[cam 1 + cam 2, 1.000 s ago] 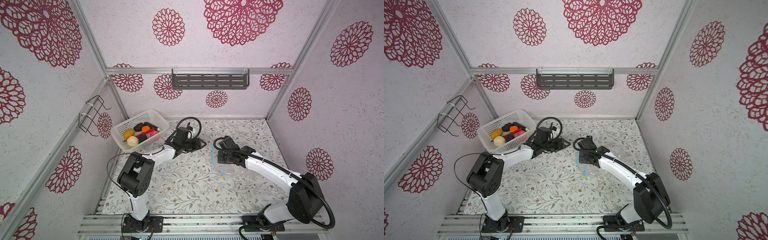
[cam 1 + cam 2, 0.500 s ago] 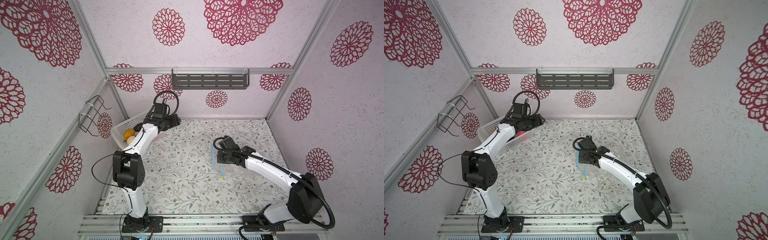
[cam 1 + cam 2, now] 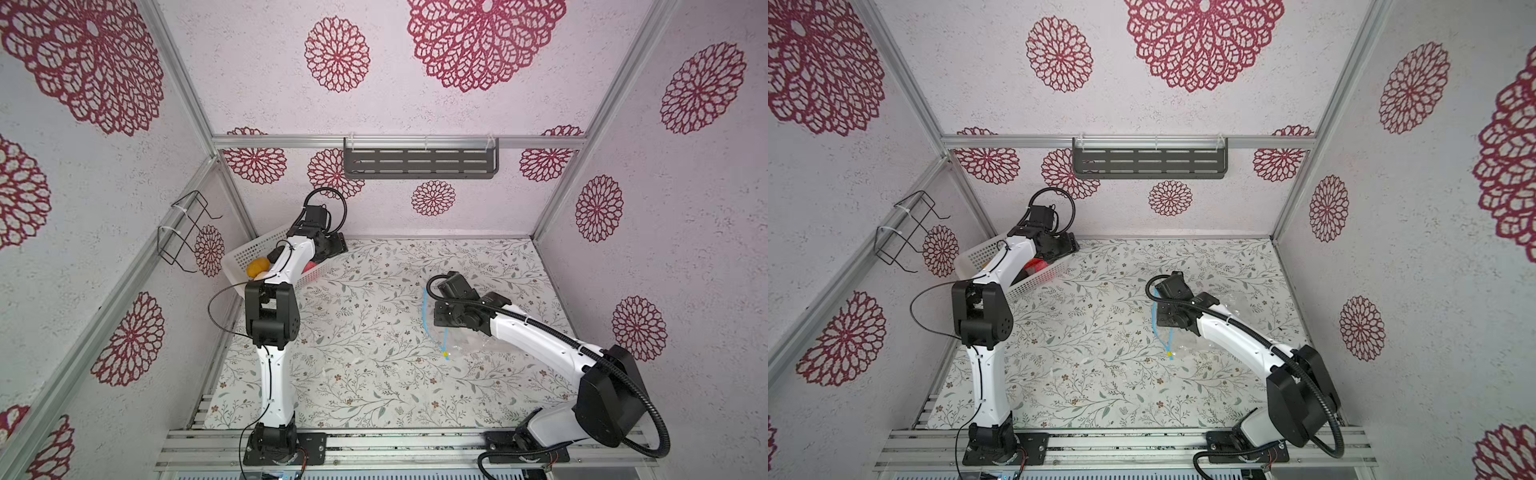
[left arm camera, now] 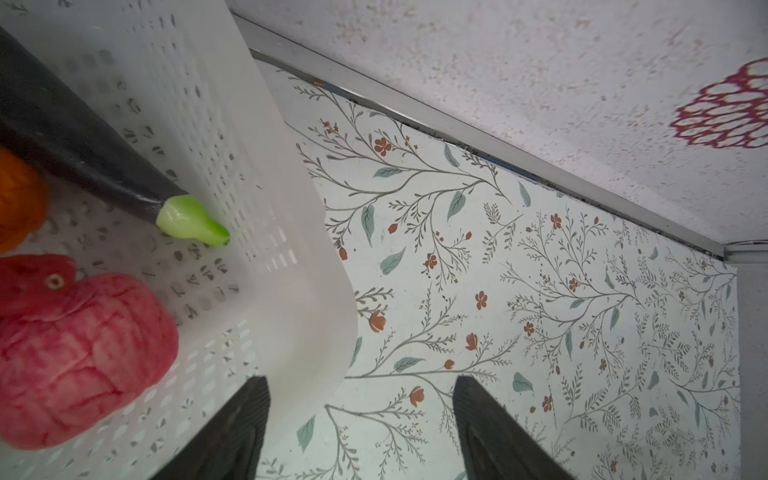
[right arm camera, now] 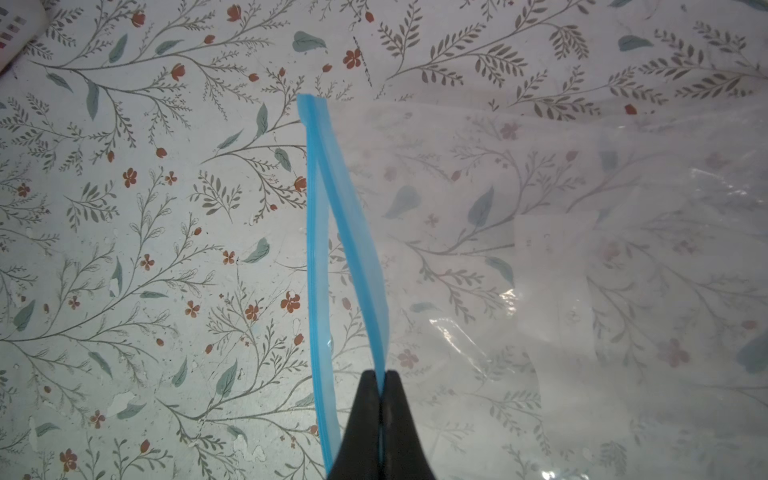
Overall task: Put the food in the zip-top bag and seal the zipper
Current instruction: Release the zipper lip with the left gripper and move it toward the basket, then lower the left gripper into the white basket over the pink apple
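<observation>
A: Where are the left fingers (image 4: 245, 419)?
B: Spread apart, holding nothing, astride the corner of the white basket (image 4: 249, 166). The food (image 4: 75, 353) lies inside it.
A: And the right fingers (image 5: 365, 419)?
B: Clenched on the zipper (image 5: 353, 249) of the zip-top bag (image 5: 561, 270), which lies on the tabletop (image 5: 145, 249).

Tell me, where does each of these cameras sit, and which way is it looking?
Both top views: high at the front, looking down at the table; they show the left arm, right arm, basket and zip-top bag.
Left wrist: on the left arm, looking past the open left gripper at the basket's corner and the food inside.
Right wrist: on the right arm, looking past the right gripper, shut on the zipper, along the bag's mouth.
Shared: top views and right wrist both show the zipper.
</observation>
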